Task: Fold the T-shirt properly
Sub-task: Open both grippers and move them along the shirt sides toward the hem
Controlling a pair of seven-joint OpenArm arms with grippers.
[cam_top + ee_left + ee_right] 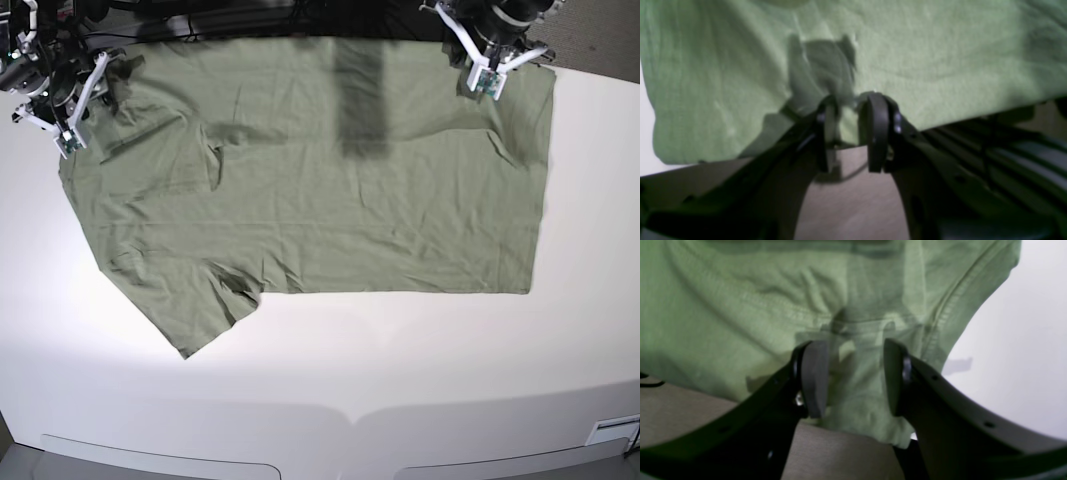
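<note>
Since the shirt (330,170) lies flat on the tabletop (400,360), thin and limp, pinch the edge: left hand (853,133) hovers part open over its hem, right hand (853,380) hovers over it, unclosed.

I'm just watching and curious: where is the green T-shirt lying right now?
In the base view the T-shirt lies spread flat across the far half of the white table, its far edge between the left gripper and right gripper.

White table (420,370) – green T-shirt (330,200) lying flat on it, spread w/ light wrinkles.
</note>
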